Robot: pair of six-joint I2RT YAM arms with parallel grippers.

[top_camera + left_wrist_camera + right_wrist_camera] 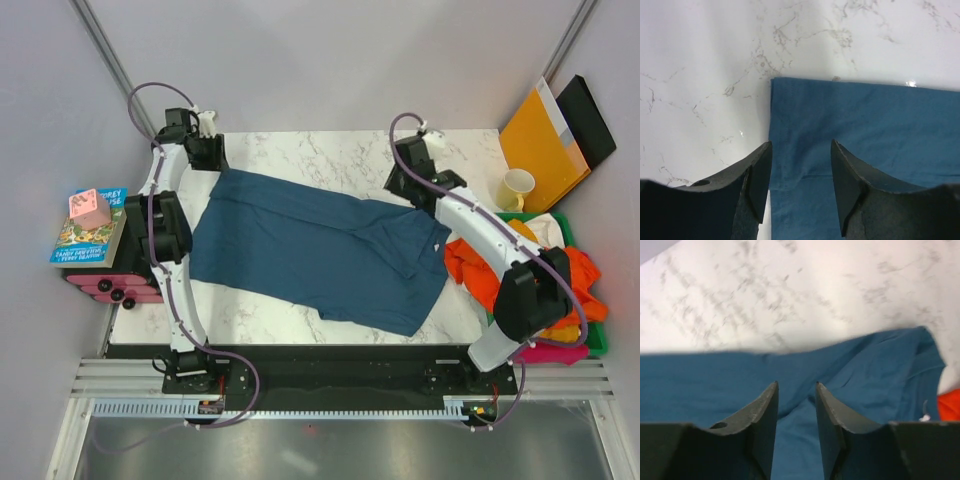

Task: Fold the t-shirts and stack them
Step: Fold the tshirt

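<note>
**A:** Since everything turns on the cloth, where does it lie, starting from the left?

**B:** The left gripper [801,145] hangs over the far left corner of the teal-blue t-shirt [320,250]. Its fingers are spread, with the cloth lying flat on the marble table [330,150] beneath them. Nothing is pinched there.

**A:** And the shirt itself?

**B:** It is laid out across the middle of the table, slanting a little, with its straight edge to the left and what looks like the neck end to the right. A flap on the right half seems to be turned in over the body.

**A:** How will it handle?

**B:** I judge it light, soft and limp. It will sag from any single point and drag along the table, so it wants lifting at two points at once. The hem corner under the left fingers is a good hold, because the edge there is doubled and crisp.

**A:** The right side?

**B:** The right gripper [796,386] sits over the far edge near the shoulder. Its fingers stand apart, more narrowly, with rumpled blue cloth showing between them, and I see no grip. A pinch there should take the edge itself, not a loose ridge, or only one layer may come up.

**A:** Further right?

**B:** An orange t-shirt [462,262] spills from the green bin [598,345], touching the teal one's right end, and could snag on it.
</note>
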